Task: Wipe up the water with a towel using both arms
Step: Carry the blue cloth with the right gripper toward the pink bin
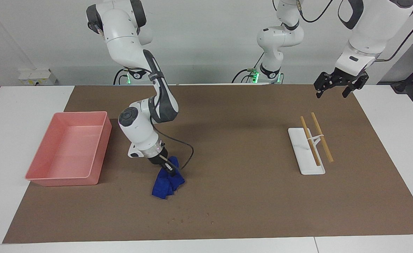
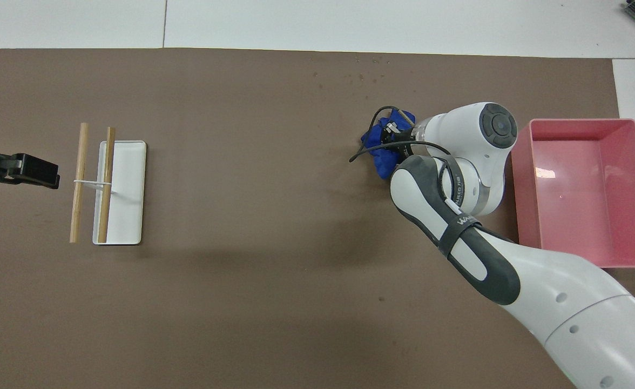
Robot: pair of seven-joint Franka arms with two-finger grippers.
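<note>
The deep-blue towel (image 1: 168,182) is a bunched cloth on the brown mat (image 1: 234,147), beside the pink tray. My right gripper (image 1: 167,167) is shut on its top folds and points down at a slant; the towel's lower folds touch the mat. The towel also shows in the overhead view (image 2: 380,154), partly under the right gripper (image 2: 392,131). Small dark specks (image 1: 178,220) mark the mat farther from the robots than the towel, also in the overhead view (image 2: 366,75). My left gripper (image 1: 336,89) is open and empty, raised over the mat at the left arm's end (image 2: 26,170), where it waits.
A pink tray (image 1: 101,147) stands at the right arm's end of the mat (image 2: 582,122). A white flat holder (image 1: 306,161) with two wooden sticks (image 1: 320,137) lies toward the left arm's end, also in the overhead view (image 2: 128,205).
</note>
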